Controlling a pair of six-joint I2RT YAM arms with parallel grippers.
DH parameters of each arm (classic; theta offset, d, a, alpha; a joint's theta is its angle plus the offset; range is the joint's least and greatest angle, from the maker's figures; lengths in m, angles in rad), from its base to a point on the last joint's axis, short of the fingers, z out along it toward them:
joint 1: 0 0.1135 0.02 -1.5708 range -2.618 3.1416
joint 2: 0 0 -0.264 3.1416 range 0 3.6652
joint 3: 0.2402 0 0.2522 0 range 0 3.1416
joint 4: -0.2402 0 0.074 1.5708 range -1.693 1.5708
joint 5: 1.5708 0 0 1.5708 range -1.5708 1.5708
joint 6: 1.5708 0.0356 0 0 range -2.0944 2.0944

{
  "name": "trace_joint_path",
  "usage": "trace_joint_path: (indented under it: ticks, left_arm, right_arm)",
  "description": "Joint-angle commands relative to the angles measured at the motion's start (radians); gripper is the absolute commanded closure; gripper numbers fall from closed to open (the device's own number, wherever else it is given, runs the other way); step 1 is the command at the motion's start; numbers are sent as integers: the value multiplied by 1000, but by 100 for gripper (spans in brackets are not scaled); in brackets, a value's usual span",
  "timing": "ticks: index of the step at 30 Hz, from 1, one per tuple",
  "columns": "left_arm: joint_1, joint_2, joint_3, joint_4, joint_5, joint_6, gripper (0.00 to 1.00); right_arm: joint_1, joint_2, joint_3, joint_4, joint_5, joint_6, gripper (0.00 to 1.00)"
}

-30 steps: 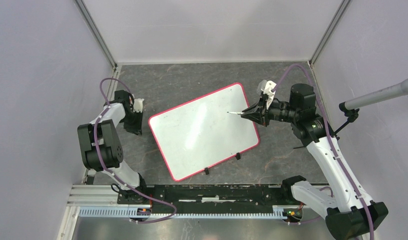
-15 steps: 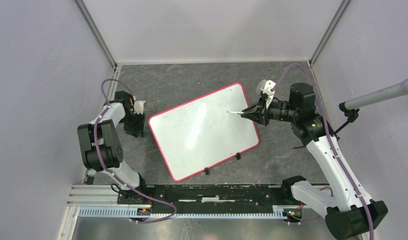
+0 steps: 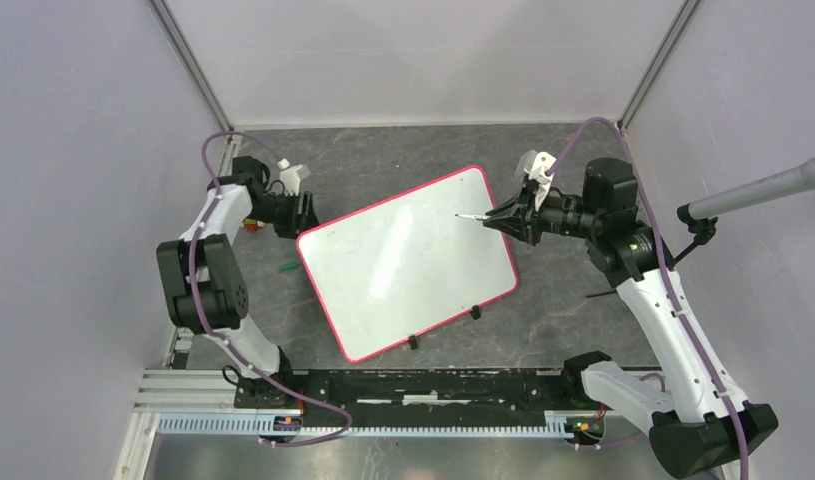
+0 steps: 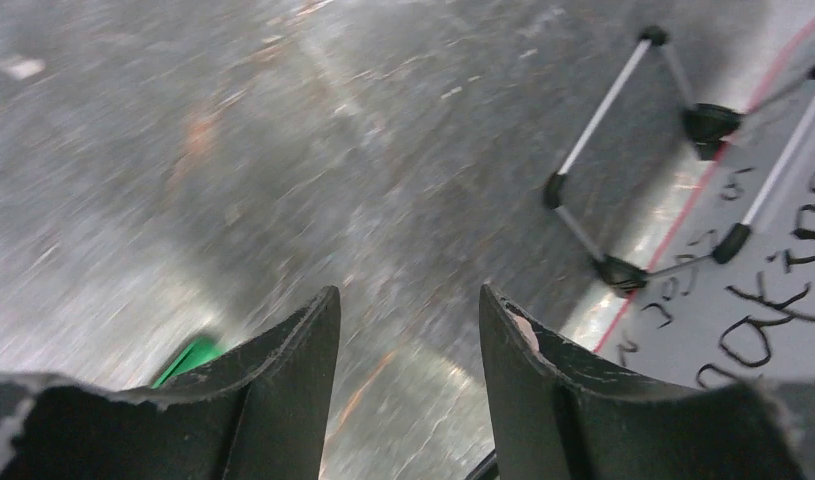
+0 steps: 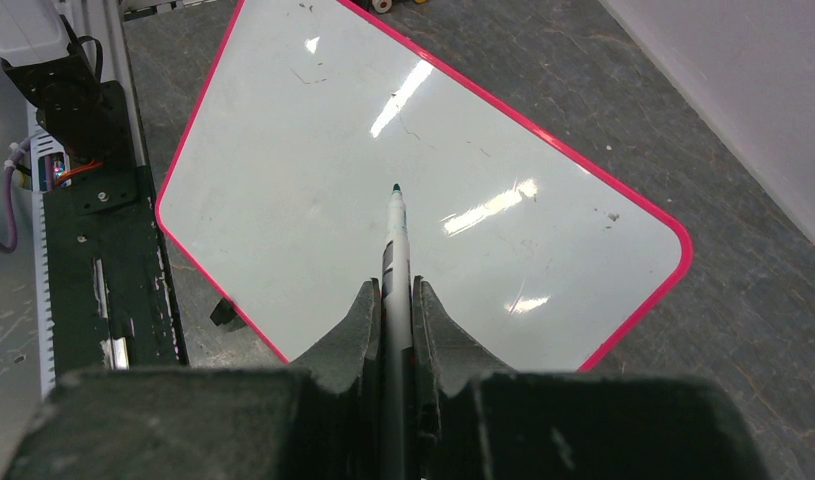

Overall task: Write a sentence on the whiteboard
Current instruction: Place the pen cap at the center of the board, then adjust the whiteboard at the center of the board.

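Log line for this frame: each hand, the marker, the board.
left hand: open, empty, at whiteboard corner | right hand: shut on marker, tip over whiteboard | whiteboard: a few dark strokes visible near edge

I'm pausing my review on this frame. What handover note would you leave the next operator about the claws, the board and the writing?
Left claw: open and empty, beside the whiteboard's far left corner.
Right claw: shut on the marker, which is uncapped. Its tip is over the board's far right part; contact cannot be told.
Things: the board lies askew mid-table. A small green piece, perhaps the cap, lies left of it.
Done: marker in hand. No sentence shows from above. The left wrist view catches a few dark strokes near the board's edge, unreadable.
Left: write the sentence.
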Motion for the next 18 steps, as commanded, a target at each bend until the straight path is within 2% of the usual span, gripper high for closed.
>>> trace_joint_path:
  ticks: [1,6,14,18]
  left_arm:
    - [-41,116,-40,80,244,-19,40]
    - [-98,216,-67,143,321,-33,33]
    - [-239,254,-164,252,286,-91,35]
    - [-266,265,-163,269,282,-133,36]
  right_arm:
    - [-3,6,68,-7,19,-17,100]
    - [-5,4,71,-23,31,-32,100]
    - [-10,8,59,-24,24,-35,100]
    - [-13,14,60,-23,23,-33,100]
